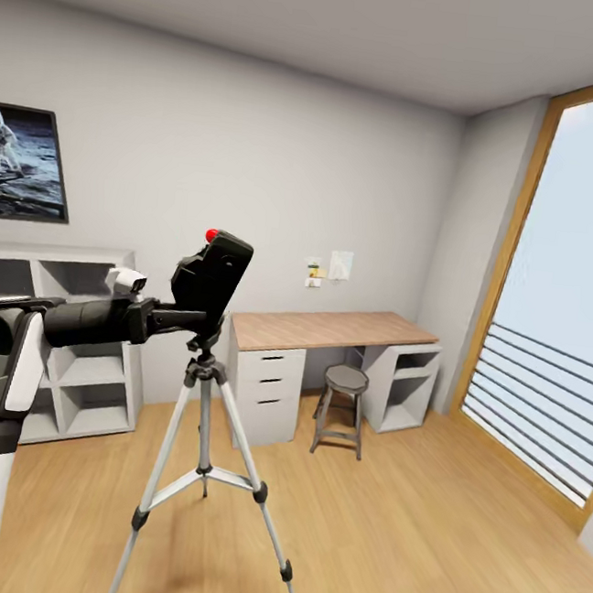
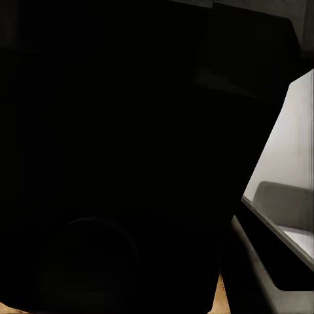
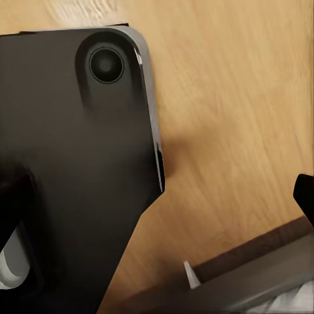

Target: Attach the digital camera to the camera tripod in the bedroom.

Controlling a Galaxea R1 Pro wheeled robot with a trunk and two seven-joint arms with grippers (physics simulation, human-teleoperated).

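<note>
No brand or readable writing shows on the digital camera (image 1: pixel 210 275), which sits left of centre in the head view, tilted, its red button uppermost, right above the head of the camera tripod (image 1: pixel 207 457); whether the two touch is hard to tell. The left gripper (image 1: pixel 168 311) reaches in from the left and is closed on the camera's lower side. In the left wrist view the camera (image 2: pixel 124 157) is a near-black mass with no detail. The small notes (image 1: pixel 327 268) on the wall above the desk (image 1: pixel 329 330) are too small to read. The right gripper's state cannot be told.
</note>
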